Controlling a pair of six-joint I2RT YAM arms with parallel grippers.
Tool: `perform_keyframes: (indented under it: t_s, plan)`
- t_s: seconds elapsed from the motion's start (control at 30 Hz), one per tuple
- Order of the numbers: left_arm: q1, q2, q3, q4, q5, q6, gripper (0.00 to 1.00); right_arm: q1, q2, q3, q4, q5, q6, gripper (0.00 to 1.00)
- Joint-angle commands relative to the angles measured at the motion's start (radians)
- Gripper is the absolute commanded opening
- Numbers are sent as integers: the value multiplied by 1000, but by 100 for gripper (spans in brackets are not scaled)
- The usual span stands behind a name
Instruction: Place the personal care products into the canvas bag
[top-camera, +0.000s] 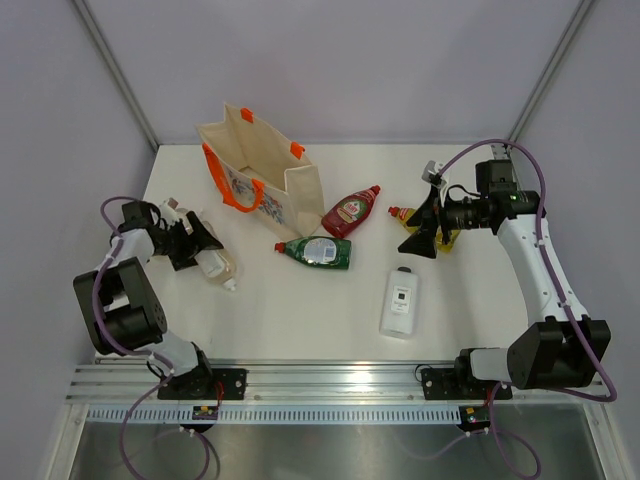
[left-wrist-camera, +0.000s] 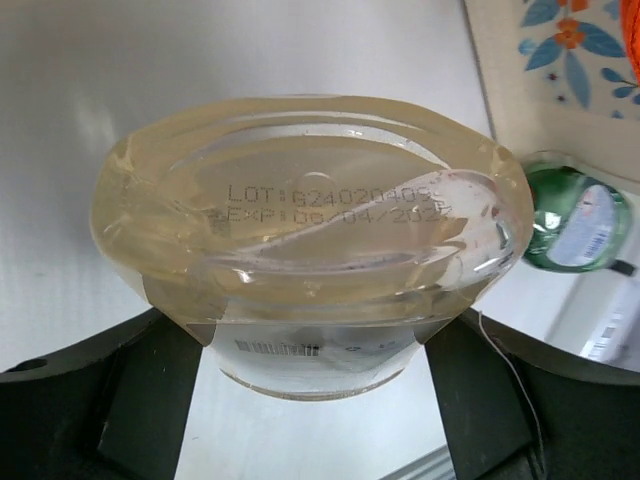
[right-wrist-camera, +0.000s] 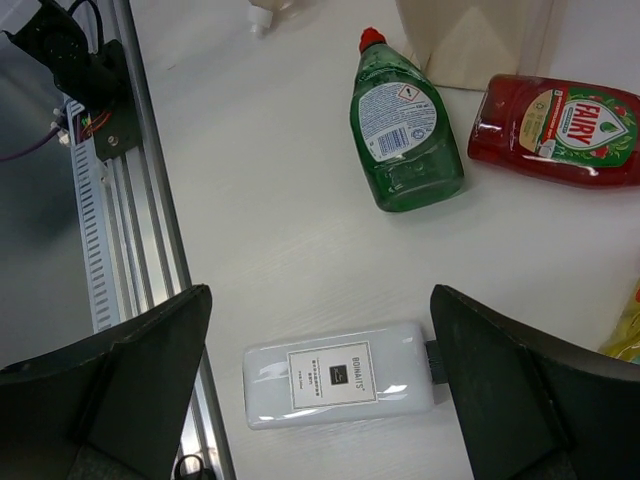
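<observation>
a: tabletop (top-camera: 300, 320) first, then the canvas bag (top-camera: 300, 190): standing near the far edge, toward the far-left corner, mouth up, with an orange handle (top-camera: 235, 195) hanging down the printed side.
b: noted. and the bottles?
a: flat white bottle (top-camera: 400, 302) toward the near edge, right of middle. green bottle (top-camera: 318, 250) lying mid-tabletop. red bottle (top-camera: 350, 212) just beside the bag's right wall. clear pale-yellow bottle (left-wrist-camera: 310, 230) tilted by the left edge, base toward the wrist.
b: left pincer (top-camera: 205, 240)?
a: partly closed, both fingers (left-wrist-camera: 150, 390) pressed to that bottle's sides near the base. its base seemingly lifted off the tabletop already. right pincer (top-camera: 420, 225) spread wide, holding nothing, hovering toward the right edge.
b: advice for the lift?
a: probably best to squeeze gently, given the risk of buckling soft clear walls. lift straight up, keep level, clear the bag's rim and handle, then lower into the mouth before letting go.
</observation>
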Motion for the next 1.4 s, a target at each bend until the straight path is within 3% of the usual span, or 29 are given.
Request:
perform_keyframes:
  t_s: [0.0,0.5,0.87,1.0,1.1,1.2,1.37]
  plan:
    - [8,-70,-51,149,271,-174,0,-5,-20,-6,46,-52,46,99]
    - [11,-145,-276,716,492,-572,0,-7,-26,-20,57,-59,59,99]
    - [9,-167,-313,778,541,-558,0,-4,-15,-20,22,-68,2,99]
    - [3,-142,-302,649,511,-488,0,55,8,3,-84,-27,-150,99]
    - [-11,-121,-295,554,474,-428,0,169,31,-1,-99,62,-204,99]
    - [-46,-101,-269,392,410,-344,0,331,57,-18,-15,222,-142,98]
    - [-54,-131,-278,302,266,-346,3,476,127,16,172,286,82,95]
